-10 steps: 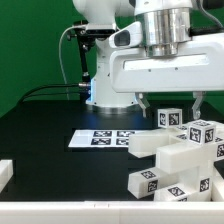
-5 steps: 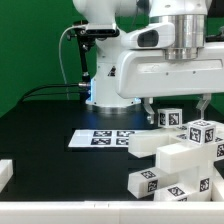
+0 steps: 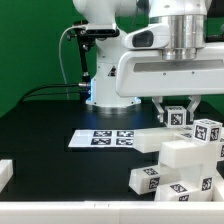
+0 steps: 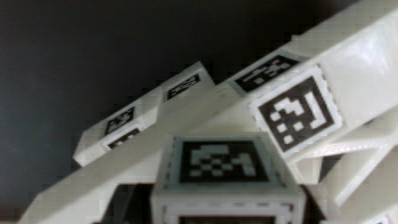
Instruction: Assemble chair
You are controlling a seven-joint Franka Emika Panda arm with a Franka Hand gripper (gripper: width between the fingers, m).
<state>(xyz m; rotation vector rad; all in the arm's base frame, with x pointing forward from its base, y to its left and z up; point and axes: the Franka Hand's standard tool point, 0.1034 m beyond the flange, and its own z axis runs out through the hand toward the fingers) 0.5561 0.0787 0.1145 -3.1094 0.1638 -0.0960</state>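
**Gripper closed around a tagged cube atop the chair stack**

Exterior view: a black worktop (image 3: pixel 50 120) fills the scene, with a green wall behind it and a white rim strip along its near edge. The marker board (image 3: pixel 102 138) lies flat on the worktop, just to the exterior view's left of the chair parts (image 3: pixel 185 160). Those parts, white slabs and cubes with black-and-white tags, are heaped at the exterior view's right of the marker board. The arm's white base stands behind the marker board, with a blue glow at its foot and black cables trailing toward the wall. The gripper (image 3: pixel 177 106) hangs above the heap, its fingers (image 3: pixel 160 105) flanking a small tagged cube (image 3: pixel 177 116) at the top of the stack; they appear clamped on it.

Compared with half a second ago, the fingers have drawn in from wide apart to either side of the cube, and the heap's long slab has tipped and shifted slightly toward the exterior view's right. The marker board has not moved.

Wrist view: the tagged cube (image 4: pixel 221 160) sits close under the camera, against angled white slabs (image 4: pixel 214 90) carrying several tags, with the black worktop behind. The image is blurred.
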